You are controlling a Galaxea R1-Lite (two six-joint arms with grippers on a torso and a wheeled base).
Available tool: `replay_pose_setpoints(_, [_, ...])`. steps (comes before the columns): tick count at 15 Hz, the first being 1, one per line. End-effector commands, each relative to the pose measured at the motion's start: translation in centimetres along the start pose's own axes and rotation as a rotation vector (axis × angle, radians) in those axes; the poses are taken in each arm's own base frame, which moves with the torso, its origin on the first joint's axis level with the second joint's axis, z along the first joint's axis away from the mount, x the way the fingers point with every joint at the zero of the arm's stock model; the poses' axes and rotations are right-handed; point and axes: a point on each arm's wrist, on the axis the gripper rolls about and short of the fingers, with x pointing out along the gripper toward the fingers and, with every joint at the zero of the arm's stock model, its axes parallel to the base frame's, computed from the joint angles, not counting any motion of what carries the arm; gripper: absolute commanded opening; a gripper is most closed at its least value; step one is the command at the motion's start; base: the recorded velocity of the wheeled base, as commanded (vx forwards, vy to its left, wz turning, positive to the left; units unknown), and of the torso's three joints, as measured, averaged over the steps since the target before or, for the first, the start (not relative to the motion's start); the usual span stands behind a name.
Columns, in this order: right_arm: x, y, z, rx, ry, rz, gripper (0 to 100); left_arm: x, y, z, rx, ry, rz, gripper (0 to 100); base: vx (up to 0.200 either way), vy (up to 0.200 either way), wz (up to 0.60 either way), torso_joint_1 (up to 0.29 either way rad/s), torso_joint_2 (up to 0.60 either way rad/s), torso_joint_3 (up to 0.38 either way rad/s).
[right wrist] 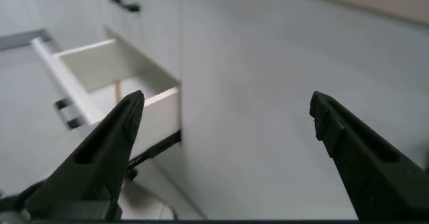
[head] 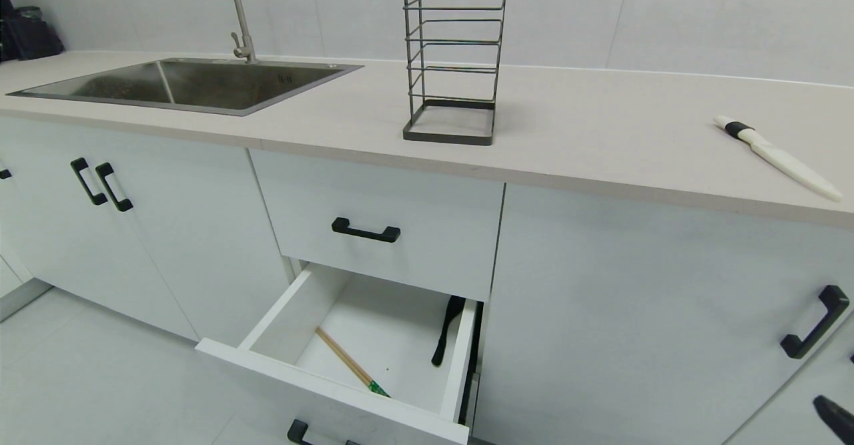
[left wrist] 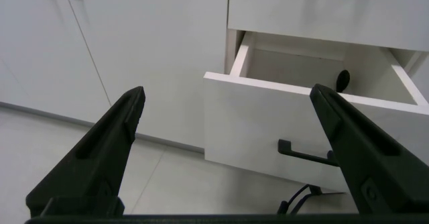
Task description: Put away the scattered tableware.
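Note:
A white knife [head: 777, 157] with a black band on its handle lies on the counter at the far right. Below the counter a white drawer [head: 333, 388] stands pulled out; inside it lie a wooden chopstick with a green tip [head: 350, 362] and a black utensil [head: 446, 330]. My left gripper [left wrist: 228, 103] is open, low in front of the drawer [left wrist: 268, 117], with nothing between its fingers. My right gripper [right wrist: 228, 106] is open too, facing the cabinet front to the right of the drawer [right wrist: 100, 70]. A black fingertip [head: 834, 417] shows at the head view's lower right corner.
A black wire rack [head: 454, 55] stands on the counter [head: 600, 131] in the middle. A steel sink [head: 193, 83] with a tap [head: 233, 8] sits at the left. Cabinet doors with black handles [head: 100, 183] flank the drawers. Tiled floor lies below.

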Motion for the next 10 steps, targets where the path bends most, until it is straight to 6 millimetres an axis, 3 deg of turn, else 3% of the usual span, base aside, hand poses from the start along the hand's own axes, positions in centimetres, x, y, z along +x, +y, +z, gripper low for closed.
replay_pose_setpoints(1, [-3.0, 0.7, -0.8, -0.041, -0.122, -0.136, 100, 0.0, 0.0, 0.0, -0.006, 0.001, 0.002, 100, 0.000, 0.000, 0.00, 0.000, 0.00, 0.000])
replay_pose_setpoints(3, [-4.0, 1.2, -1.7, -0.046, -0.124, -0.170, 100, 0.0, 0.0, 0.0, -0.007, 0.001, 0.002, 100, 0.000, 0.000, 0.00, 0.000, 0.00, 0.000])
replay_pose_setpoints(5, [-5.1, 2.0, -4.0, -0.051, -0.118, -0.227, 100, 0.0, 0.0, 0.0, -0.004, 0.001, 0.001, 100, 0.000, 0.000, 0.00, 0.000, 0.00, 0.000])
replay_pose_setpoints(8, [-5.5, 2.4, -6.3, -0.003, -0.085, -0.227, 100, 0.0, 0.0, 0.0, 0.003, 0.001, -0.001, 100, 0.000, 0.000, 0.00, 0.000, 0.00, 0.000])
replay_pose_setpoints(10, [-5.5, 2.4, -6.9, 0.050, -0.034, -0.241, 100, 0.0, 0.0, 0.2, 0.007, -0.022, 0.002, 100, 0.000, 0.000, 0.00, 0.000, 0.00, 0.000])
